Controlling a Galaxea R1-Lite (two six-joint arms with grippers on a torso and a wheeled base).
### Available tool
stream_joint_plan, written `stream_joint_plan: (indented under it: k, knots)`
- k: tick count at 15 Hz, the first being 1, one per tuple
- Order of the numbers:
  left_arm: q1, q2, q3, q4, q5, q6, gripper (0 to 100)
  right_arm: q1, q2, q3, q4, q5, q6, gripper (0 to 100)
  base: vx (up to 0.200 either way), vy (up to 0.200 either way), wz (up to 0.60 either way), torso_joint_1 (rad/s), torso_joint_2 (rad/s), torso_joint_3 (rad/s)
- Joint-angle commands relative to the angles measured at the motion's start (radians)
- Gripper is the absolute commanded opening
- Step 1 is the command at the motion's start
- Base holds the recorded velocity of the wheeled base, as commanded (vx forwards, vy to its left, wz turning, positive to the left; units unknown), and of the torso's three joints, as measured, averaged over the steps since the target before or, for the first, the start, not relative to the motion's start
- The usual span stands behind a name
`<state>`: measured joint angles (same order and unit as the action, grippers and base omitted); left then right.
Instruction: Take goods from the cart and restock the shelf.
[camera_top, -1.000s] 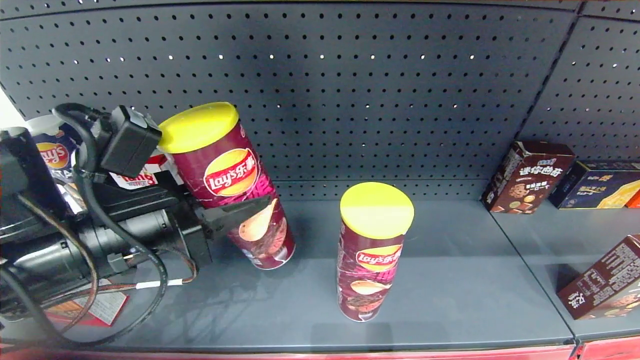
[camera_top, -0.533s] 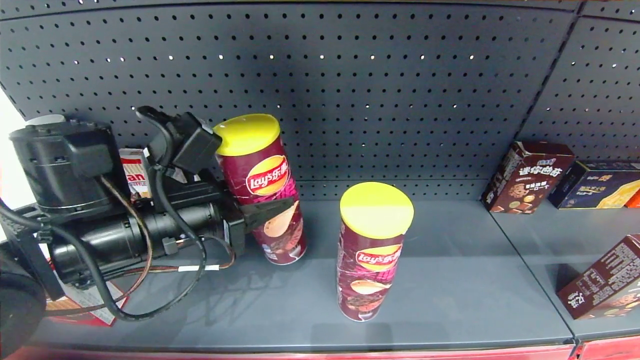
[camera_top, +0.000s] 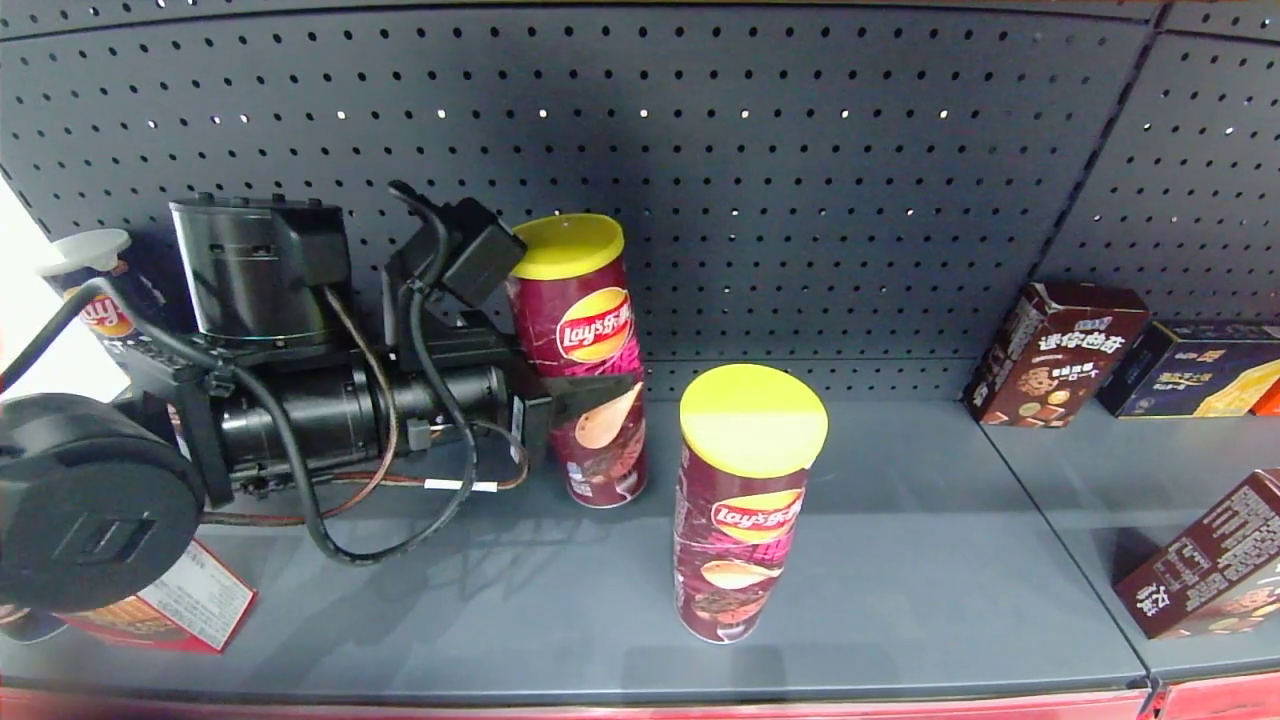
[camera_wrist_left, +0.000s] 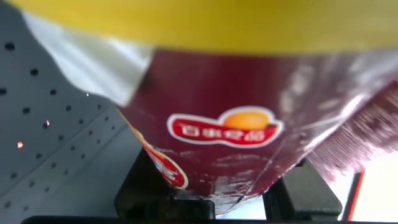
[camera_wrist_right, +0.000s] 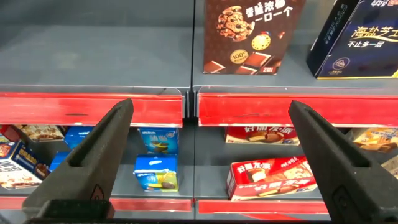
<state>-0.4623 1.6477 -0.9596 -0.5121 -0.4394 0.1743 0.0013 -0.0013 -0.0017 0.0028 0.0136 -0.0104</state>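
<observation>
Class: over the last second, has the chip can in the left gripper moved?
Yes. The held can shifted right and back toward the pegboard, nearer the standing can, which stayed put, and it tilts less.

Glossy, faintly creased printed wrap on the held chip can; smooth yellow plastic on its lid; matt grey painted metal for shelf and perforated back panel; glossy cardboard on the boxes; matt black plastic on the right gripper.
</observation>
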Motion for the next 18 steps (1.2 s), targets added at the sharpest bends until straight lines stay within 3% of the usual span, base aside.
stream_joint_plan:
  k: [1,3,7,11,13,18]
  knots:
    - [0.004,0.093,-0.082,-0.005,-0.01,0.045,0,0.0,0.001,0.0,0.0,0.0,0.0,100,0.0,0.0,0.0,0.0,0.0,0.0]
    - [0.002,0.153,-0.154,-0.005,-0.022,0.073,0,0.0,0.001,0.0,0.0,0.0,0.0,100,0.0,0.0,0.0,0.0,0.0,0.0]
    - [-0.009,0.219,-0.196,-0.006,-0.021,0.08,0,0.0,0.001,0.0,0.0,0.0,0.0,100,0.0,0.0,0.0,0.0,0.0,0.0]
    - [-0.007,0.254,-0.197,-0.028,-0.021,0.08,0,0.0,0.001,0.0,0.0,0.0,-0.002,100,0.0,0.0,0.0,0.0,0.0,0.0]
    - [-0.009,0.291,-0.205,-0.085,-0.022,0.077,0,0.0,0.001,0.0,0.0,0.0,0.0,100,0.0,0.0,0.0,0.0,0.0,0.0]
    - [-0.019,0.327,-0.255,-0.092,-0.021,0.076,0,0.0,0.001,0.0,0.0,0.0,0.0,100,0.0,0.0,0.0,0.0,0.0,0.0]
